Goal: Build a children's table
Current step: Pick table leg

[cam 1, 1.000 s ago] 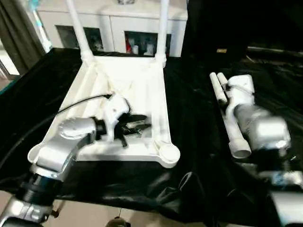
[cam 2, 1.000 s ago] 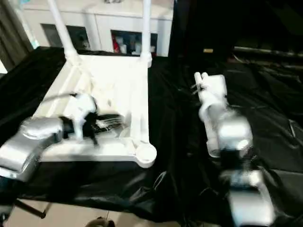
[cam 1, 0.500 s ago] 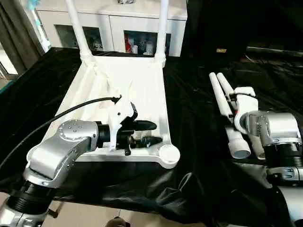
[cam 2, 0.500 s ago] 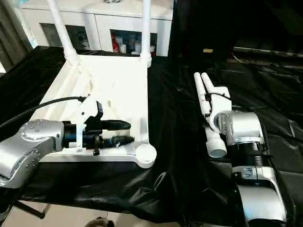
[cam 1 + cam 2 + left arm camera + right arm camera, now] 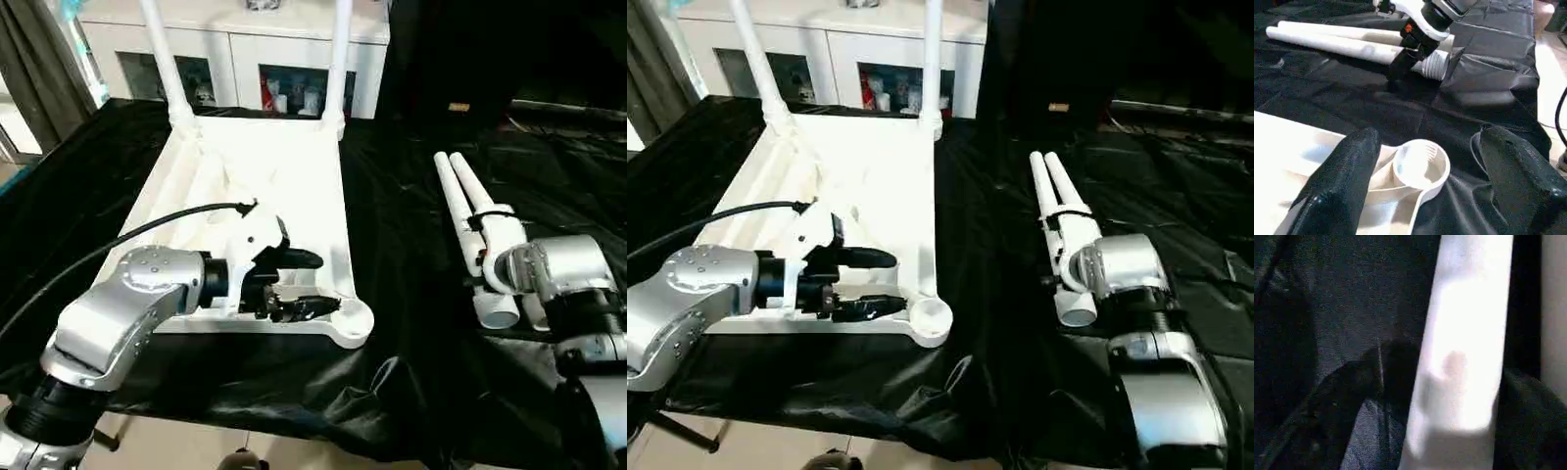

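The children's table top [image 5: 284, 176] lies upside down on the black cloth, with two white legs [image 5: 165, 69] standing in its far corner sockets. My left gripper [image 5: 306, 284] hovers open over the top's near right part. The empty round corner socket [image 5: 1420, 164] sits just ahead, between its black fingers [image 5: 1342, 181]. Two loose legs [image 5: 453, 191] lie side by side on the cloth at the right. My right gripper [image 5: 1449, 421] is lowered over them, open. One leg [image 5: 1469, 333] runs between its fingers, which stand on either side of it.
A white glass-door cabinet [image 5: 235, 59] stands behind the work surface. The black cloth [image 5: 402, 294] bunches and hangs over the near edge. A black cable [image 5: 127, 235] arcs from my left wrist across the table top's left side. A curtain [image 5: 39, 69] hangs far left.
My left gripper's fingers have spread apart above the top's near right corner. My right wrist has turned and drawn nearer along the loose legs, its fingers now astride one.
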Tool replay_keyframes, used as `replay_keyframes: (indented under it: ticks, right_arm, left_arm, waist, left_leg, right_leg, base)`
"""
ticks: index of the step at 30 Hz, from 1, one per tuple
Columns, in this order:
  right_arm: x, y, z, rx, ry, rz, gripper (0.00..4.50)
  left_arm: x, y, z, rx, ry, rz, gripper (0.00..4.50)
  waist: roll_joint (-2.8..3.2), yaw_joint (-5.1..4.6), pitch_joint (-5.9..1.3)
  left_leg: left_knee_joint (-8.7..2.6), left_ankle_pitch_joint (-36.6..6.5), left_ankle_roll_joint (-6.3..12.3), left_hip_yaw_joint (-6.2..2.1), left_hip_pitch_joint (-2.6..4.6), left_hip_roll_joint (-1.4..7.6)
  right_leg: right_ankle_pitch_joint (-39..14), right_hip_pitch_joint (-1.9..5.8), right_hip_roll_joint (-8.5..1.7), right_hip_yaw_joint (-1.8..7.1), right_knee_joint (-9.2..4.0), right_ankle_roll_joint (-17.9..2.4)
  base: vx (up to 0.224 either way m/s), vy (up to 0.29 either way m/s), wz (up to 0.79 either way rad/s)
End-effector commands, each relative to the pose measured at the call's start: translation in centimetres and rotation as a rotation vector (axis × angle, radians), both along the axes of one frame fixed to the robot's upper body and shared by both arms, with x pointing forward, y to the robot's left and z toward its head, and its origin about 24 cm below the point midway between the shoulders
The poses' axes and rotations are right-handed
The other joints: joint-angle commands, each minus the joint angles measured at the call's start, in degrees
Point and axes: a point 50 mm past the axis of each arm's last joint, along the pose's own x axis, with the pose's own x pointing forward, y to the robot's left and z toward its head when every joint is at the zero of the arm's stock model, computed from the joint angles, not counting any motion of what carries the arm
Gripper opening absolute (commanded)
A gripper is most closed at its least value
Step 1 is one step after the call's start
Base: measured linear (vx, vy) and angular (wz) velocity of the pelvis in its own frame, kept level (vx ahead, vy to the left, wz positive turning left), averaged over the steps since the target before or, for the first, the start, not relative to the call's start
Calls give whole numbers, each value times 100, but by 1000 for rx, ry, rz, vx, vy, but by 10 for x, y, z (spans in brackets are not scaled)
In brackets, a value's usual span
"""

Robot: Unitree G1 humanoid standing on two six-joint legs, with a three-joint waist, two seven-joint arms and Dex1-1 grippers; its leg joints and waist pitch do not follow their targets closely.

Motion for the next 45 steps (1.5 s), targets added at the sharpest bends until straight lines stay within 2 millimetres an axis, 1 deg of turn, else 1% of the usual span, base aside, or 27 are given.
replay_keyframes:
  ticks: [1,3,7,10,11,13,17,19,21,22,23,25,27,28,30,31,32,33,34,35,36,37,39,40,43,44,45]
  right_arm:
    - [1,-2,2,5,7,-6,369]
    - [2,-2,2,9,6,-14,361]
    - [4,-5,2,9,1,-25,320]
    - [7,-8,4,7,-21,-50,299]
    - [8,-9,5,12,-34,-67,280]
    - [10,-12,7,26,-63,-105,277]
    - [11,-11,8,58,-87,-126,233]
    - [8,-10,5,69,-80,-130,221]
    - [7,-10,3,74,-80,-142,207]
    - [6,-10,3,84,-83,-149,193]
    - [5,-11,3,98,-87,-155,190]
    - [5,-8,9,147,-139,-155,186]
    - [6,-5,12,173,-170,-145,184]
    - [7,-4,13,179,-178,-142,184]
    - [13,11,27,301,-352,-68,184]
    - [14,14,30,325,-391,-55,184]
    - [16,23,37,397,-489,-12,184]
    - [16,30,41,436,-547,28,184]
    - [15,40,46,486,-622,96,184]
    - [12,50,51,533,-676,155,184]
    - [11,53,53,545,-688,171,184]
    - [6,64,57,592,-723,234,184]
    - [3,71,60,617,-733,265,184]
    - [-2,81,61,647,-738,312,184]
    - [-8,91,61,673,-751,373,184]
    - [-13,102,61,700,-768,420,184]
    - [-13,103,60,702,-768,422,184]
  left_arm:
    - [1,-1,7,5,-31,-9,373]
    - [1,-1,9,2,-39,-8,373]
    - [1,-1,11,10,-53,-18,373]
    - [4,1,13,11,-58,-1,373]
    - [5,2,14,5,-58,13,373]
    - [9,3,15,-15,-62,53,373]
    - [17,2,15,-49,-66,119,373]
    - [23,2,15,-84,-53,158,373]
    - [26,1,15,-105,-47,185,373]
    - [29,1,16,-120,-49,208,373]
    - [32,0,18,-141,-47,231,373]
    - [43,-1,23,-187,-46,291,373]
    - [47,-1,25,-200,-43,318,373]
    - [47,-1,26,-203,-42,324,373]
    - [54,-8,31,-250,-4,356,373]
    - [55,-10,32,-260,1,359,373]
    - [58,-16,36,-303,31,371,373]
    - [61,-20,38,-340,55,378,373]
    - [64,-26,42,-398,95,391,373]
    - [67,-29,44,-445,129,406,373]
    - [68,-29,45,-457,138,411,373]
    - [73,-31,47,-508,167,440,373]
    - [77,-31,49,-535,181,460,373]
    - [82,-31,49,-569,208,488,373]
    - [86,-31,49,-587,232,505,373]
    - [87,-35,47,-624,277,502,373]
    - [87,-35,47,-626,280,502,373]
  waist:
    - [-80,1,-414]
    - [-66,-3,-414]
    - [-85,4,-411]
    - [-86,11,-419]
    - [-84,14,-417]
    - [-86,15,-421]
    - [-93,7,-429]
    - [-73,3,-434]
    - [-75,12,-441]
    - [-47,19,-443]
    - [-58,5,-440]
    - [-59,27,-446]
    - [-53,32,-456]
    - [-68,25,-452]
    - [-42,43,-450]
    - [-29,51,-458]
    - [-29,50,-462]
    - [-28,50,-463]
    - [-22,70,-463]
    - [-29,63,-467]
    - [-20,77,-464]
    - [-10,86,-465]
    - [-16,89,-455]
    - [-17,94,-457]
    - [-14,108,-453]
    - [-19,111,-454]
    - [-13,129,-445]
  left_leg:
    - [-348,-787,-301,5,92,121]
    - [-349,-824,-328,4,97,122]
    - [-343,-898,-338,9,91,118]
    - [-337,-826,-335,9,95,114]
    - [-337,-809,-341,8,89,113]
    - [-332,-835,-363,8,92,112]
    - [-325,-779,-337,10,84,106]
    - [-318,-756,-328,11,83,97]
    - [-318,-732,-311,6,83,94]
    - [-314,-741,-320,-1,88,97]
    - [-316,-746,-317,7,84,95]
    - [-313,-741,-308,2,86,90]
    - [-316,-748,-281,-13,86,93]
    - [-322,-749,-274,-16,81,95]
    - [-310,-806,-268,-1,93,102]
    - [-302,-813,-250,-4,84,104]
    - [-314,-791,-186,-27,68,101]
    - [-301,-806,-166,-7,76,103]
    - [-294,-805,-124,-18,74,111]
    - [-289,-791,-95,-6,62,107]
    - [-286,-811,-33,-18,69,116]
    - [-296,-798,19,-34,65,114]
    - [-303,-784,51,-41,65,111]
    - [-300,-811,56,-37,75,108]
    - [-325,-912,6,-47,80,116]
    - [-326,-929,-6,-45,84,120]
    - [-327,-963,-15,-43,77,121]
  right_leg:
    - [-834,289,-256,235,-376,-871]
    - [-813,282,-254,234,-377,-881]
    - [-858,289,-266,236,-383,-903]
    - [-801,289,-258,235,-372,-898]
    - [-784,291,-261,236,-369,-901]
    - [-780,294,-261,234,-362,-920]
    - [-668,305,-251,232,-353,-889]
    - [-605,308,-242,229,-357,-907]
    - [-583,314,-246,225,-354,-898]
    - [-557,313,-248,226,-349,-895]
    - [-544,313,-241,228,-362,-895]
    - [-463,327,-239,229,-362,-872]
    - [-454,331,-249,220,-353,-881]
    - [-485,333,-252,214,-357,-890]
    - [-484,315,-266,226,-375,-888]
    - [-421,323,-274,228,-356,-898]
    - [-415,342,-281,206,-355,-930]
    - [-393,325,-278,216,-362,-943]
    - [-339,331,-297,208,-359,-1042]
    - [-292,333,-285,208,-355,-1074]
    - [-226,333,-280,205,-361,-1126]
    - [-213,343,-275,195,-357,-1150]
    - [-220,345,-261,195,-365,-1136]
    - [-254,340,-258,199,-375,-1123]
    - [-557,336,-277,198,-414,-1003]
    - [-583,331,-278,201,-418,-992]
    - [-632,323,-290,204,-431,-980]
  base:
    - [0,0,0]
    - [0,0,0]
    - [0,0,0]
    - [0,0,0]
    - [0,0,0]
    - [0,0,0]
    - [0,0,0]
    - [0,0,0]
    - [0,0,0]
    - [0,0,0]
    - [0,0,0]
    - [0,0,0]
    - [0,0,0]
    - [0,0,0]
    - [0,0,0]
    - [0,0,0]
    - [0,0,0]
    - [0,0,0]
    - [0,0,0]
    - [0,0,0]
    - [0,0,0]
    - [0,0,0]
    - [0,0,0]
    - [0,0,0]
    - [0,0,0]
    - [0,0,0]
    - [0,0,0]
